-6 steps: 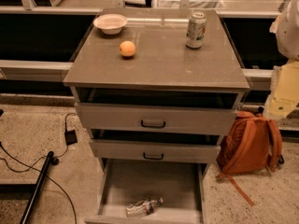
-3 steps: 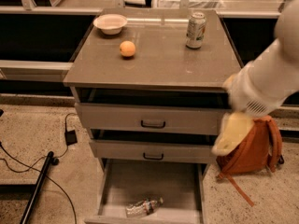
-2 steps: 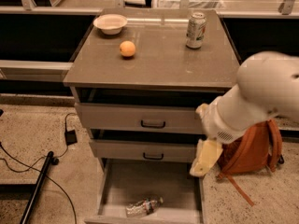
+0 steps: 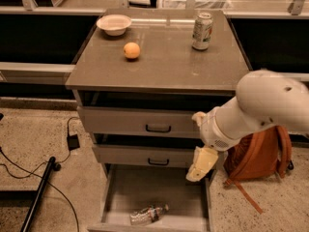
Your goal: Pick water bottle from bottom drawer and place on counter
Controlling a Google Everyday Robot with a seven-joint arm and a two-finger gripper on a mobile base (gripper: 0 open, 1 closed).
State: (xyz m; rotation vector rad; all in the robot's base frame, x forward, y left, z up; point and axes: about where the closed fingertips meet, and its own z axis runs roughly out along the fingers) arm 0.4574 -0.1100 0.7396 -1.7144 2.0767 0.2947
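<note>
A small clear crinkly plastic water bottle (image 4: 148, 214) lies on its side on the plain floor of the wide, shallow grey bottom drawer (image 4: 145, 187). The drawer is pulled out, and the bottle sits near its front edge, at 6 o'clock in the view. The cream-coloured gripper (image 4: 202, 164) hangs at the end of a thick white arm (image 4: 256, 110) that enters from 3 o'clock. It is over the drawer's right rear corner, at about 2 o'clock from the bottle and apart from it. It is spread open.

Above, the glossy grey-brown bench (image 4: 164, 69) topping the cabinet carries three things. A white-green drink can (image 4: 202, 31) stands upright at 1 o'clock, a round orange fruit (image 4: 132, 50) is at 11 o'clock, and a shallow white bowl (image 4: 114, 24) sits beyond the fruit near the back left corner. An orange backpack (image 4: 263, 153) leans on the floor at 4 o'clock.
</note>
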